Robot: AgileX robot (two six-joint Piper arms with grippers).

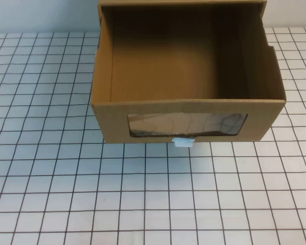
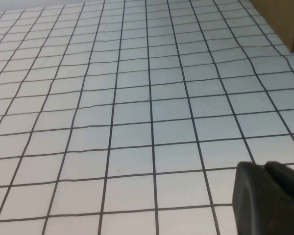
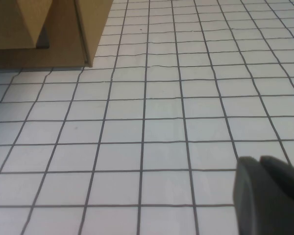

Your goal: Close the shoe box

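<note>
The brown cardboard shoe box (image 1: 112, 122) stands at the far middle of the table. Its drawer is pulled out toward me and its inside is empty. Its front has a clear plastic window (image 1: 187, 124) and a small white pull tab (image 1: 183, 142) at the lower edge. Neither gripper shows in the high view. My left gripper (image 2: 264, 165) hovers over bare table, its dark fingers pressed together, with a corner of the box (image 2: 284, 19) far off. My right gripper (image 3: 259, 159) is also shut and empty over the table, and the box (image 3: 54, 29) lies well ahead of it.
The table (image 1: 143, 204) is white with a black grid. The box's outer sleeve (image 1: 268, 10) rises behind the drawer at the far edge. Grid surface lies open on the left, on the right and in front of the box.
</note>
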